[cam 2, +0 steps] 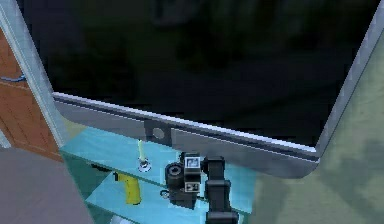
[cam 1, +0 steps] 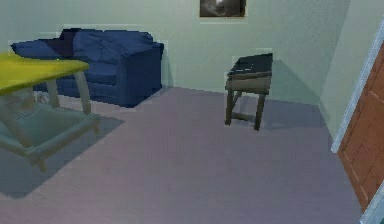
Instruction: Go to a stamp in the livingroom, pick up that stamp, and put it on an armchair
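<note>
we are looking at three small things lying on a pale teal surface (cam 2: 100, 195) in the arm side view, and none is plain enough for us to call it the stamp. a short yellow block (cam 2: 127, 190) is lying with its long side running up and down the picture, leaning a little. up and left of it a thin dark bar (cam 2: 101, 168) is lying slantwise. above the block a small pale piece (cam 2: 141, 157) is sitting, too small to tell its shape.

just to the right of the yellow block the fingers (cam 2: 176, 186) are showing over the same surface. we cannot tell how they are set, nor whether they are holding anything. the white marker squares (cam 2: 190, 162) and the dark square arm (cam 2: 220, 205) are standing beside them.

behind all this a wide television (cam 2: 200, 60) is standing on the surface, its screen black and glossy, its frame smooth grey, with a small round badge (cam 2: 155, 131) too small to read. a brown door (cam 2: 20, 110) is showing at the left.

in the forward view a soft blue sofa (cam 1: 95, 62) is standing against the pale wall, with a yellow table (cam 1: 35, 72) before it. a small dark side table (cam 1: 248, 95) is carrying a flat dark thing (cam 1: 250, 66), under a framed picture (cam 1: 222, 8).
</note>
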